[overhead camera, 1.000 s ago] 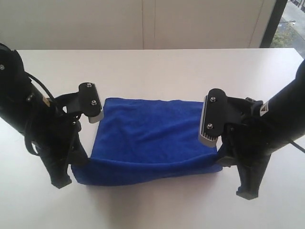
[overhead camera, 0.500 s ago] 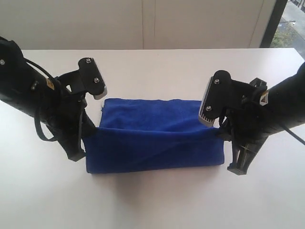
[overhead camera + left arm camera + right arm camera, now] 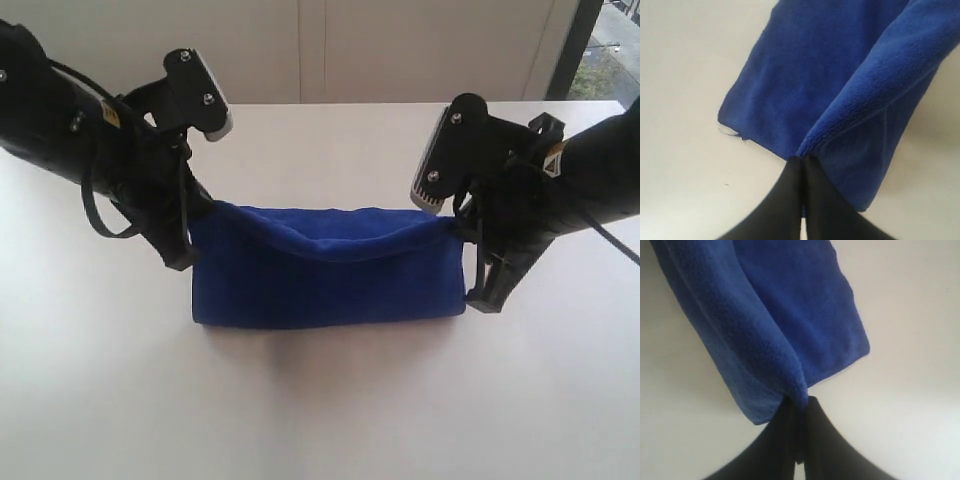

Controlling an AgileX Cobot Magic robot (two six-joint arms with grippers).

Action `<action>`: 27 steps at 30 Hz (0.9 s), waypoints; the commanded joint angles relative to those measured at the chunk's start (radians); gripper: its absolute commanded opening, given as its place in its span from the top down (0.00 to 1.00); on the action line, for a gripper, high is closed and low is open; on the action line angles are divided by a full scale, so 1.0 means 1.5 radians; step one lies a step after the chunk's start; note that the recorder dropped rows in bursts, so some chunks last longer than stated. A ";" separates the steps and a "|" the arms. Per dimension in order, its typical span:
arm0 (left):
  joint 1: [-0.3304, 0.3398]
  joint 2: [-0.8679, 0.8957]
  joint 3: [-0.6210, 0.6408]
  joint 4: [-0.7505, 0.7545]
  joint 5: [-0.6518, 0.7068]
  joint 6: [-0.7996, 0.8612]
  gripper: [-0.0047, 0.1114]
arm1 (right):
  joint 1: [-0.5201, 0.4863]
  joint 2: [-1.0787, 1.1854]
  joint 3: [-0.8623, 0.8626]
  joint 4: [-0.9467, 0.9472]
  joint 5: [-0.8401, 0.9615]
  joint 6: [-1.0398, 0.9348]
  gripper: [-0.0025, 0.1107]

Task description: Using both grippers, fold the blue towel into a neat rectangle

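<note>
So the blue towel (image 3: 330,285) sits mid-frame on the white worktop (image 3: 320,420), folded into a low band. Its upper edge is held up off the lower layer and sags between the two arms. The left gripper (image 3: 802,167) is pressed together on that raised edge at the towel's left end, and the right gripper (image 3: 799,407) pinches it the same way at the right end. There's a pale speck (image 3: 728,131) at a corner of the lower layer, maybe a tag, too blurry to call.

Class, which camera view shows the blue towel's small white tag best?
The left wrist view: the white tag pokes out at a corner of the blue towel. The exterior and right wrist views show the towel, but no tag is visible in either.
</note>
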 commanded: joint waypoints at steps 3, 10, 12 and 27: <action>-0.003 0.048 -0.036 0.002 0.014 -0.012 0.96 | -0.012 0.013 -0.016 -0.035 -0.018 0.034 0.98; 0.012 0.090 -0.078 0.009 0.007 -0.022 0.96 | -0.028 0.057 -0.021 -0.044 -0.087 0.049 0.98; 0.026 0.097 -0.085 0.009 0.010 -0.022 0.96 | -0.034 0.066 -0.021 -0.044 -0.101 0.049 0.98; 0.050 0.132 -0.103 0.009 -0.044 -0.030 0.96 | -0.060 0.153 -0.099 -0.044 -0.105 0.049 0.98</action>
